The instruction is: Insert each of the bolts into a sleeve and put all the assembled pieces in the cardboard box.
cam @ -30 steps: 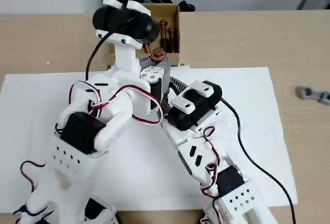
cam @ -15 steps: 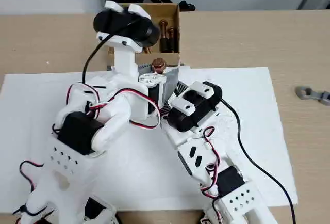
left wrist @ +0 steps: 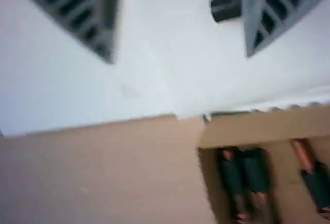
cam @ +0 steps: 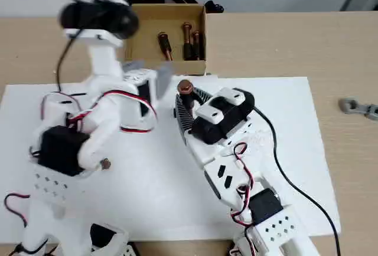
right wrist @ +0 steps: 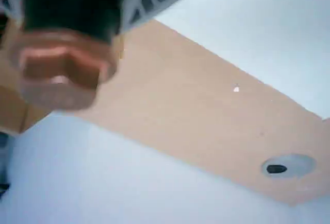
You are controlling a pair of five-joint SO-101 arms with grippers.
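My right gripper (cam: pixel 184 101) is shut on a copper bolt (cam: pixel 185 86) seated in a black sleeve, held upright just in front of the cardboard box (cam: pixel 143 43). Up close, the bolt head (right wrist: pixel 61 70) sits under the dark sleeve (right wrist: pixel 72 7). My left gripper (cam: pixel 150 73) is open and empty, left of the bolt and near the box's front wall. Its grey fingers (left wrist: pixel 77 7) stand wide apart over the white sheet, with a loose black sleeve (left wrist: pixel 226 7) beside one of them. Several assembled pieces (cam: pixel 189 39) lie in the box. A loose bolt (cam: pixel 105 163) rests on the sheet by the left arm.
A white sheet (cam: pixel 283 126) covers the middle of the wooden table (cam: pixel 283 43). A metal wrench (cam: pixel 356 107) lies at the far right. Dark equipment stands behind the box (left wrist: pixel 258 131).
The left arm has swung away to the left and let go of the bolt assembly, its fingers now apart. The right gripper keeps the piece and has shifted slightly forward.
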